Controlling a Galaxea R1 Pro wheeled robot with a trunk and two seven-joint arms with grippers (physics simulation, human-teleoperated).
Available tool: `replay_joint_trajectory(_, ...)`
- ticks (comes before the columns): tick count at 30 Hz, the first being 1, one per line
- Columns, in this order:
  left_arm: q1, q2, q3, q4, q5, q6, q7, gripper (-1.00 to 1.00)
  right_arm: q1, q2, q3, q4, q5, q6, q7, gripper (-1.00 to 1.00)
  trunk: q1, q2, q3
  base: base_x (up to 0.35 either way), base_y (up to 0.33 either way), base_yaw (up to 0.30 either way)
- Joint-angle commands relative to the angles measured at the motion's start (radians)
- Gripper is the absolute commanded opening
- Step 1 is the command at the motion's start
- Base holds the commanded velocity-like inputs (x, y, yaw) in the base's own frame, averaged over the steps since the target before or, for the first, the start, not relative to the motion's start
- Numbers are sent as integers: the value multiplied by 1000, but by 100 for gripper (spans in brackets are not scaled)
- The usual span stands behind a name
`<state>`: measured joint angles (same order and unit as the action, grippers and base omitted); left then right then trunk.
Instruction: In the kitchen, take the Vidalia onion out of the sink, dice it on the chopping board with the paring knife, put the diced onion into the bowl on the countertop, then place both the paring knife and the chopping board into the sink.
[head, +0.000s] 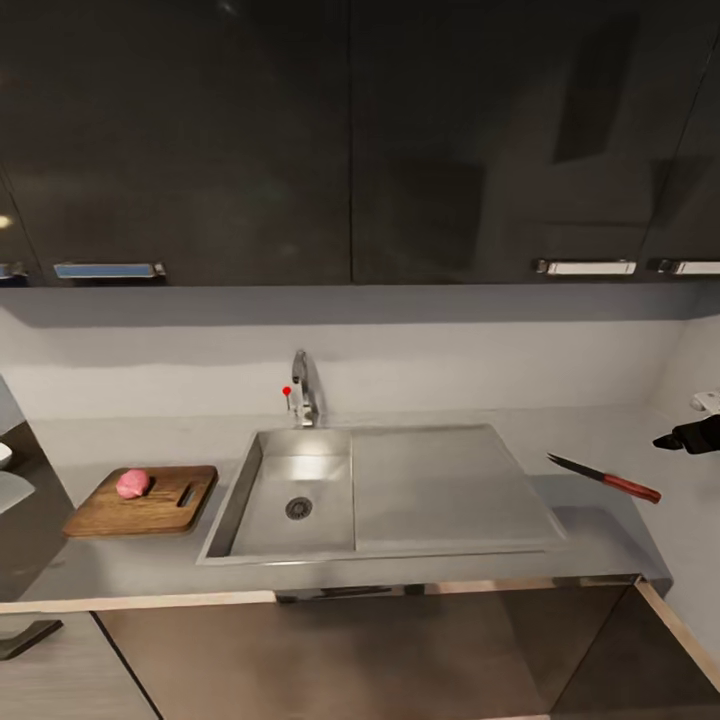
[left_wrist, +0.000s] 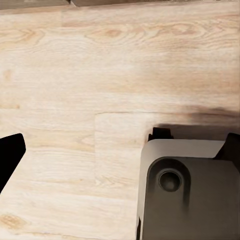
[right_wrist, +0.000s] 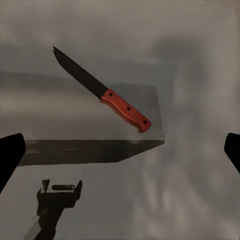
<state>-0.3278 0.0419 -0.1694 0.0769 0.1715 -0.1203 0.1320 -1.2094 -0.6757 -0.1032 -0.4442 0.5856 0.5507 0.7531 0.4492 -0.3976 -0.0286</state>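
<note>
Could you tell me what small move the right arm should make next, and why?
Probably lower the right end effector onto the red handle of the slim dark-bladed paring knife. The knife lies free on the glossy grey countertop right of the sink's drainboard, between the spread fingertips in the wrist view, while the pink onion already rests on the brown wooden chopping board, waiting to be diced.

head overlooks countertop (head: 600, 540), wrists face down

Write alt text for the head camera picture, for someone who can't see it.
A grey countertop under dark cabinets holds a sink with nothing in its basin. To its left a pink onion sits on a chopping board; to its right lies a red-handled paring knife, near the dark right gripper.
</note>
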Motion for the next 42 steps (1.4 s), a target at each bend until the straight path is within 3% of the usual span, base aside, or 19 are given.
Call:
replay_joint_trajectory(1,-2,-1,-9,4,10,-7,0,100,-1,1,-7,-1,10,3,8,100,1,-2,-2,52,-17,0)
replay_joint_trajectory(25,-2,1,-9,4,10,-7,0,100,-1,7,-6,42,8,-3,9,100,1,-2,-2,6,-2,-3)
replay_joint_trajectory(42,-2,1,-9,4,10,-7,0,100,-1,5,-7,62,8,-5,9,100,1,-2,14,0,0,-172)
